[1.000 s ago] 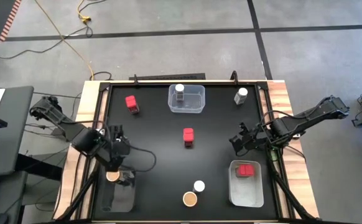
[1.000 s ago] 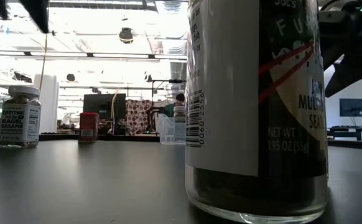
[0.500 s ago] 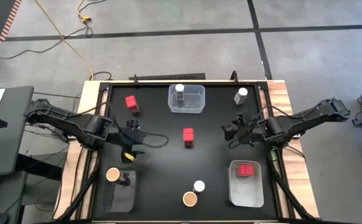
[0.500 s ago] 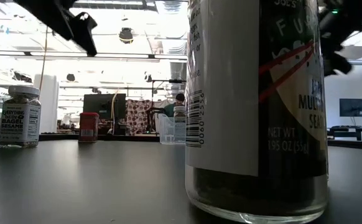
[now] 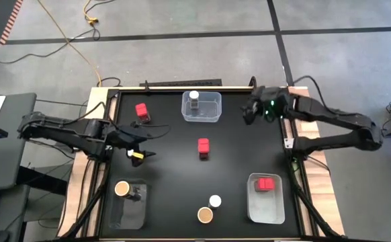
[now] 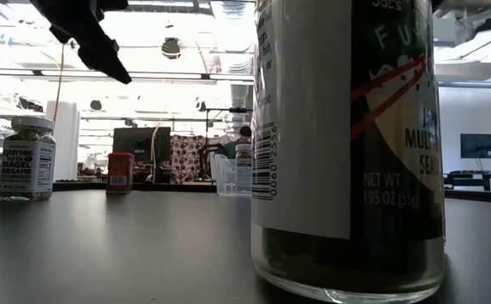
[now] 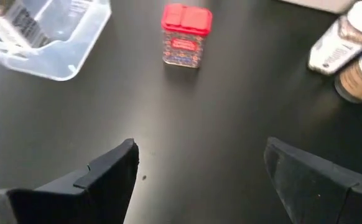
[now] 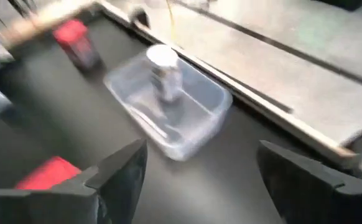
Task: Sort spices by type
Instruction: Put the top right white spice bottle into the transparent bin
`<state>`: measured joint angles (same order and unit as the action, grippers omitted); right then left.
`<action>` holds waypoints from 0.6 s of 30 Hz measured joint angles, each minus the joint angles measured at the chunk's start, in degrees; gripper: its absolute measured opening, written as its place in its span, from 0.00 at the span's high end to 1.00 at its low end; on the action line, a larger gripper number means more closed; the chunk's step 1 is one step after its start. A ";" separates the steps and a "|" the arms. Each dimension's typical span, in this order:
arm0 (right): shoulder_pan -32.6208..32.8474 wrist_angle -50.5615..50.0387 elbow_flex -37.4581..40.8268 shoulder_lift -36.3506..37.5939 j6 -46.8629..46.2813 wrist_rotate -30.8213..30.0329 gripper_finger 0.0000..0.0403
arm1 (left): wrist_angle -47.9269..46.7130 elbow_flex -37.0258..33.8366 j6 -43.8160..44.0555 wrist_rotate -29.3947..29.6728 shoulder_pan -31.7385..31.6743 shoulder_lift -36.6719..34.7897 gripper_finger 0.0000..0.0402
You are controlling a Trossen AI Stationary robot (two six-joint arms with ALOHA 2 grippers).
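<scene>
My left gripper [image 5: 144, 141] hovers open over the table's left middle; in its wrist view [image 7: 196, 168] a red spice box [image 7: 186, 34] stands ahead of it on the mat. My right gripper [image 5: 248, 113] is open above the far right, beside the far clear bin [image 5: 212, 117], which holds a white-lidded jar [image 8: 163, 71]. A second red box [image 5: 142, 111] stands far left. The right near bin [image 5: 265, 212] holds a red box [image 5: 267, 183]. The left near bin [image 5: 132, 215] holds a tan-lidded jar [image 5: 121, 189]. A white-lidded jar [image 5: 215, 201] and a tan-lidded jar [image 5: 205, 215] stand near the front.
Bare black mat lies between the centre red box [image 5: 203, 148] and both arms. In the low view a large jar [image 6: 347, 143] fills the foreground, and a sesame jar [image 6: 28, 158] stands at the left. The right arm covers the table's far right corner.
My left gripper has gone from over the left near bin toward the far edge and the table's middle, turning to point at the centre red box. My right gripper has risen and swung from beside the right near bin to the far right corner. No spice has moved.
</scene>
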<state>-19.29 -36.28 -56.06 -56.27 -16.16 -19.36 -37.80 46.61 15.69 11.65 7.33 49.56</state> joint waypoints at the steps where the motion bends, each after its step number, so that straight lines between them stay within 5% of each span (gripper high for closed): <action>1: -2.45 -1.12 -0.92 -0.46 3.04 1.88 0.20 | -0.05 0.00 0.80 0.18 -0.35 -0.13 0.17; 8: -14.50 -4.89 -8.33 -7.29 15.86 13.72 0.21 | -0.11 0.00 4.16 0.36 -1.77 0.01 0.17; 18: -19.21 -20.88 -23.43 -23.73 38.25 15.02 0.21 | -0.11 0.00 5.35 2.59 -5.22 0.02 0.17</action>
<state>-38.49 -57.16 -79.48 -80.01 22.09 -4.34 -37.91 46.61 21.04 14.24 2.11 49.58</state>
